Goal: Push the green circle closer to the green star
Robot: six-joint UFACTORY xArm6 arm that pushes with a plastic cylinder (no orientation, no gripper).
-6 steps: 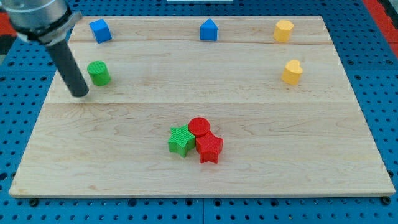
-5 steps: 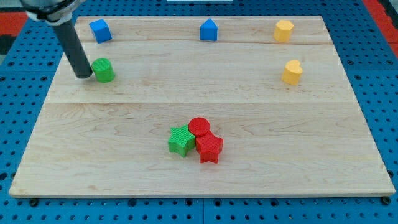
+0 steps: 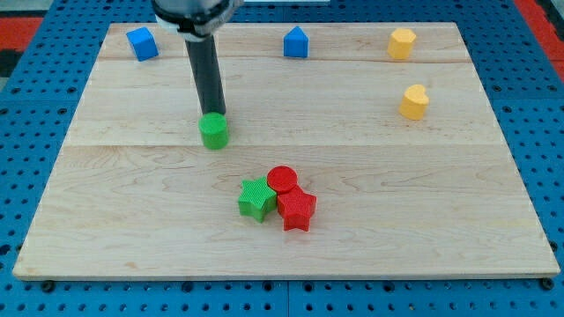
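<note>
The green circle (image 3: pixel 213 132) sits on the wooden board (image 3: pixel 132 220), left of centre. My tip (image 3: pixel 212 114) touches its top edge, just behind it toward the view's top. The green star (image 3: pixel 256 199) lies below and to the right of the circle, near the board's middle, touching a red circle (image 3: pixel 283 179) and a red star (image 3: pixel 297 210).
Two blue blocks (image 3: pixel 141 43) (image 3: pixel 296 42) sit along the board's top edge. A yellow block (image 3: pixel 402 42) is at the top right and a yellow heart (image 3: pixel 413 102) is below it.
My tip moved right and down, pushing the green circle from the board's left side toward the centre, closer to the green star.
</note>
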